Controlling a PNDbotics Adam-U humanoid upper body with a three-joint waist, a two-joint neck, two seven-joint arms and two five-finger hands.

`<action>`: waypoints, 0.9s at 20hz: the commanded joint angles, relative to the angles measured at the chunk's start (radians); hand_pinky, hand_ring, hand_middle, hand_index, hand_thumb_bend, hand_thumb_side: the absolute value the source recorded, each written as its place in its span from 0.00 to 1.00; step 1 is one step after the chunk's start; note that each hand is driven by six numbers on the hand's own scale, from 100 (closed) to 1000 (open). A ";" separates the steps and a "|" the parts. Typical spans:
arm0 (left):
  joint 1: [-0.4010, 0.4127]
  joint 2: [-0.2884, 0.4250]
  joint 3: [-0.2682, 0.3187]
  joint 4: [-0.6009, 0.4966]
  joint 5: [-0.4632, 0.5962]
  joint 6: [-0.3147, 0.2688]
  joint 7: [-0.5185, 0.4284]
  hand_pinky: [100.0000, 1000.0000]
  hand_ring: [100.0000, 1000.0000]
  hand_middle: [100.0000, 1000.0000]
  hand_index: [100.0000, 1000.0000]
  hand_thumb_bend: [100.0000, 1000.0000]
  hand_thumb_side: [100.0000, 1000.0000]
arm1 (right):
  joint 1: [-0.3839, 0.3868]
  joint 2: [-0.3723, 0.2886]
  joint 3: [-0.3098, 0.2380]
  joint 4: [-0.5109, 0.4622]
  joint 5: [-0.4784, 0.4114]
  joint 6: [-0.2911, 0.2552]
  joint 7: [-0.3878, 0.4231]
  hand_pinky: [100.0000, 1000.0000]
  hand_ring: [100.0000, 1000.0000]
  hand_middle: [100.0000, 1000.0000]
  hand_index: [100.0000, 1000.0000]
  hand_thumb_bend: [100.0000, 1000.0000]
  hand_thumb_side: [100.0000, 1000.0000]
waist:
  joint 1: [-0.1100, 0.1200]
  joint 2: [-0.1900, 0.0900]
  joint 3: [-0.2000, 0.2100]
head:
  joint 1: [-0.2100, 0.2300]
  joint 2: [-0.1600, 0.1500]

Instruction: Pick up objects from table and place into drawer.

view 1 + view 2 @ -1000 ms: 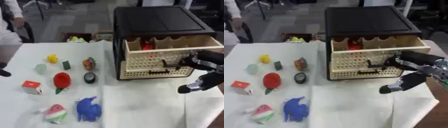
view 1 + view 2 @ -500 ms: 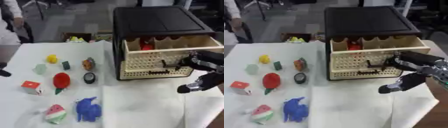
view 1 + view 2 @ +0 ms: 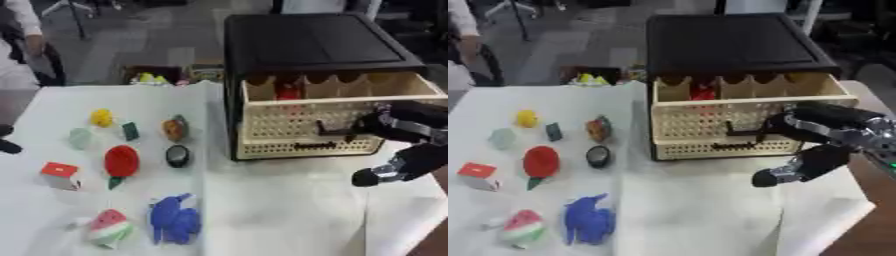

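While the pale perforated drawer [image 3: 745, 117] of the black cabinet [image 3: 732, 45] stands pulled out, the right hand [image 3: 820, 132] is at its front.

Drawer is out so toys can drop in; something red [image 3: 703, 92] already sits inside. Fingers [image 3: 785, 125] curl at the dark handle [image 3: 741, 132], thumb [image 3: 785, 175] hanging below, apparently gripping it; exact contact unclear. Well left of the fingers, on the white cloth [image 3: 684, 210], wait the red round toy [image 3: 541, 161], blue figure [image 3: 588, 220], watermelon slice [image 3: 522, 227]. Left hand barely seen, at the far left edge.
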 commanded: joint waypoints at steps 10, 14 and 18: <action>-0.010 0.015 0.008 -0.016 -0.006 0.000 0.002 0.46 0.59 0.59 0.66 0.00 1.00 | 0.052 -0.034 -0.041 0.007 0.030 0.011 0.007 0.00 0.00 0.00 0.70 0.78 0.83 | -0.002 -0.014 -0.009 | 0.006 -0.014; -0.009 0.016 0.008 -0.016 -0.007 -0.001 0.003 0.46 0.59 0.59 0.66 0.00 1.00 | 0.069 -0.030 -0.048 0.024 0.050 0.017 0.025 0.00 0.00 0.00 0.70 0.78 0.81 | -0.001 -0.014 -0.010 | 0.007 -0.014; -0.009 0.016 0.008 -0.016 -0.008 -0.001 0.003 0.46 0.60 0.59 0.66 0.00 1.00 | 0.077 -0.026 -0.049 0.036 0.070 0.014 0.034 0.00 0.00 0.00 0.70 0.78 0.80 | -0.001 -0.014 -0.009 | 0.008 -0.015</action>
